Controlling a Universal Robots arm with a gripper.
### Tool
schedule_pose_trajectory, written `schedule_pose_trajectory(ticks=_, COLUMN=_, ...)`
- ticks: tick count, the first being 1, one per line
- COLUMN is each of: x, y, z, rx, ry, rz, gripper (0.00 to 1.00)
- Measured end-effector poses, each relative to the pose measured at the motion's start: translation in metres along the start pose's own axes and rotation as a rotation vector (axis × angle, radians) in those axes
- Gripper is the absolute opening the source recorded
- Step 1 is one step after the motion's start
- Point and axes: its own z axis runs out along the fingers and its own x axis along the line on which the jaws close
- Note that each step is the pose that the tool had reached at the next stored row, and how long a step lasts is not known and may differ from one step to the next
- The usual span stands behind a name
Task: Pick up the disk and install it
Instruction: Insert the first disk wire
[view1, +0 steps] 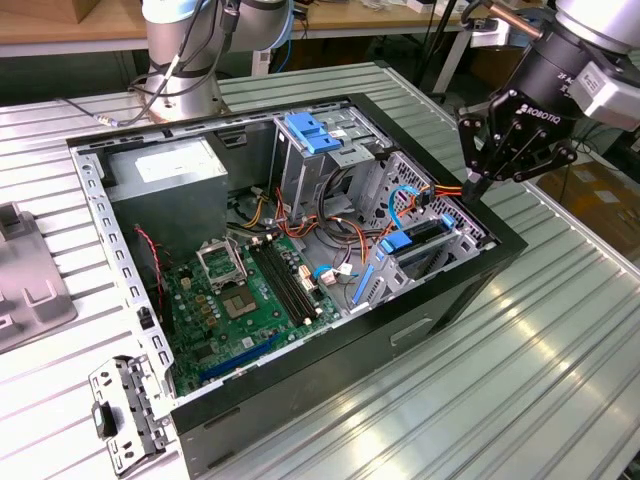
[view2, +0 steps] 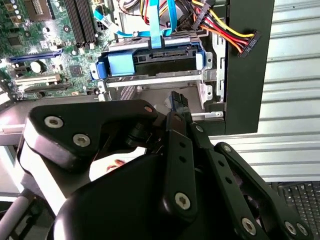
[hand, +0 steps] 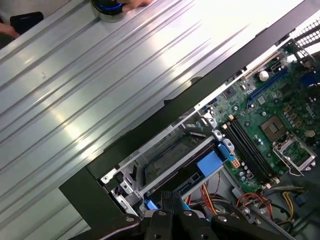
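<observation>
The disk (view1: 425, 232) sits edge-on in the drive cage at the corner of the open computer case (view1: 490, 270), on the exterior view's right. Blue plastic rails hold it on both sides. In the second wrist view its dark edge (view2: 155, 54) lies between the blue rails, with a blue cable plugged in above. My gripper (view1: 478, 186) hangs just above that corner of the case, shut, with nothing between its fingers. In both wrist views the closed fingertips (view2: 178, 102) (hand: 170, 197) point toward the cage, a short gap away from the disk (hand: 187, 176).
A bundle of red, yellow and orange power cables (view2: 225, 30) hangs beside the cage. The case also holds the green motherboard (view1: 240, 300), a grey power-supply box (view1: 165, 170) and a metal cage with a blue latch (view1: 310, 135). A loose metal bracket (view1: 125, 410) lies on the ribbed table.
</observation>
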Motion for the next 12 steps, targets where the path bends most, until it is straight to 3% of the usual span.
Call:
schedule_pose_trajectory(ticks=9, x=0.0017, y=-0.0013, z=0.0, rx=-0.0049, ry=0.0019, rz=-0.064, gripper=0.11)
schedule_pose_trajectory(ticks=12, x=0.0018, y=-0.0014, z=0.0, rx=-0.0051, ry=0.0019, rz=-0.067, gripper=0.11)
